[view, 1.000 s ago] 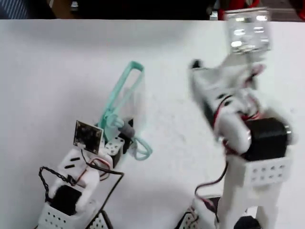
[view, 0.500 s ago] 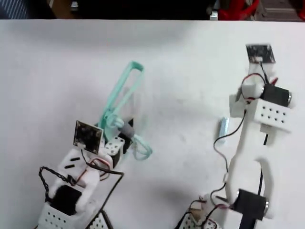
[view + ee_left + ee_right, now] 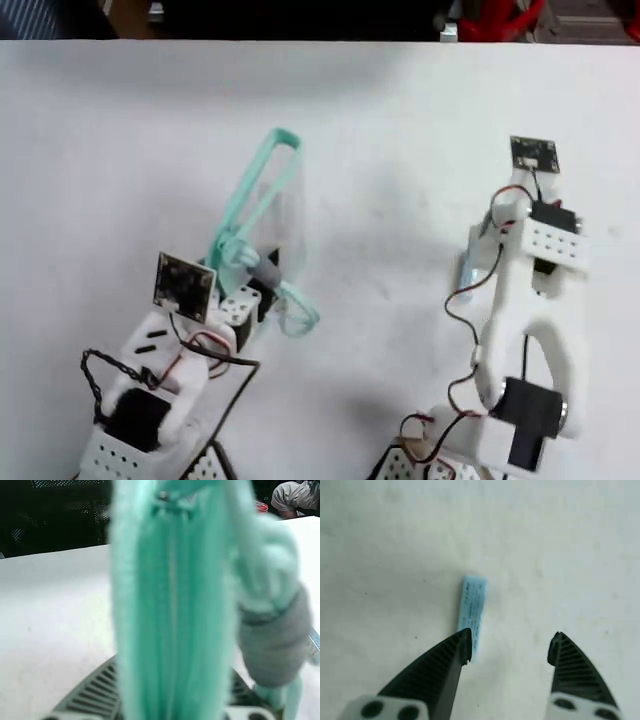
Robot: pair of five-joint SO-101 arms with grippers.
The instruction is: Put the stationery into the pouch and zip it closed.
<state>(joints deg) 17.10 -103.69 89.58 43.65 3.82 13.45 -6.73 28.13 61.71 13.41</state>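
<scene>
My pincer (image 3: 511, 636) hangs over the white desk (image 3: 570, 540) with its jaws spread wide apart. Both dark, ribbed fingers (image 3: 440, 670) taper to points, and each is fixed into a white mount with round holes. A small pale blue stationery piece (image 3: 473, 611), a flat narrow rectangle with faint print I cannot read, lies on the desk. The tip of one finger overlaps its nearer end; whether they touch I cannot tell. The other finger stands well apart from it, over faintly speckled desk.
</scene>
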